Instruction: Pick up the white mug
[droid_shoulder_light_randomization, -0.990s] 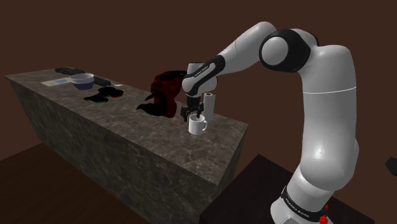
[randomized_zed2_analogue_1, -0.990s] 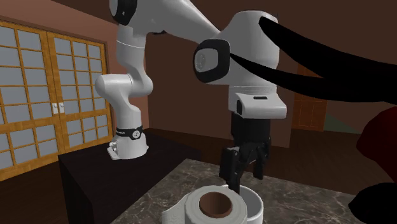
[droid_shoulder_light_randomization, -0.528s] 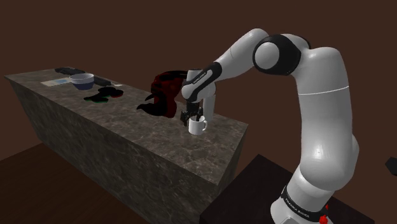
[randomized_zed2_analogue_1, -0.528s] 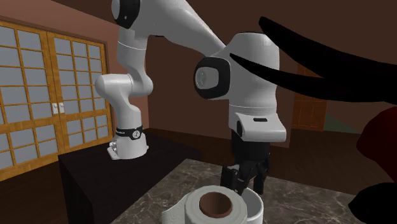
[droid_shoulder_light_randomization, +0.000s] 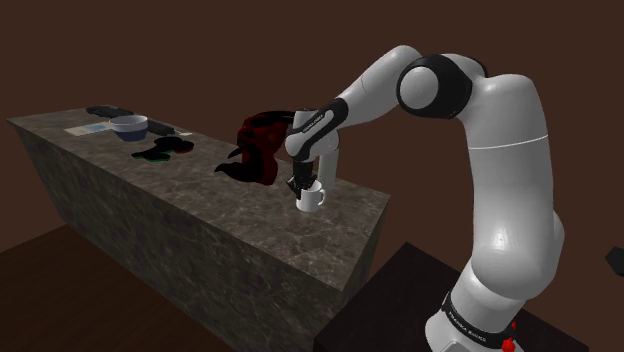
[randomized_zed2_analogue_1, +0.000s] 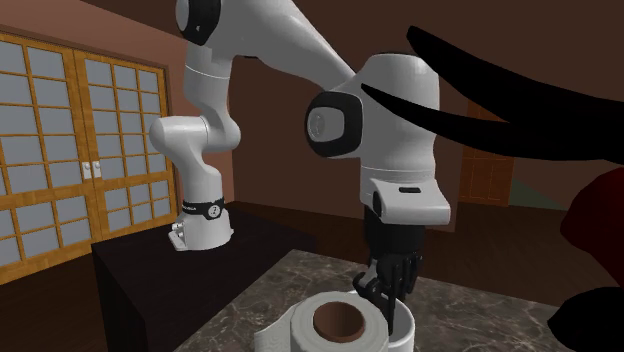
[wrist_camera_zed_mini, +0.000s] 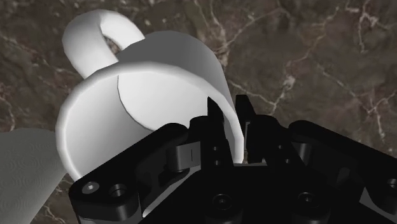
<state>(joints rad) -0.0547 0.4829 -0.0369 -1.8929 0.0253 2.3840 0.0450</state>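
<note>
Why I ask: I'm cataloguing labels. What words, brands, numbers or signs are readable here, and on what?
Nothing reads clearly.
Dark band at the foot of the white arm: pale lettering, too small to read.
White handled mug: no marking visible.
Dark veined counter: none.

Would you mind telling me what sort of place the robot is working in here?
Probably a home kitchen: a long dark stone counter carries a bowl and the white mug, with paned wooden doors nearby.

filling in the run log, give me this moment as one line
phase: grasp | fingers: shut on rim, one inside, one outside | white mug: upright on marble counter
</note>
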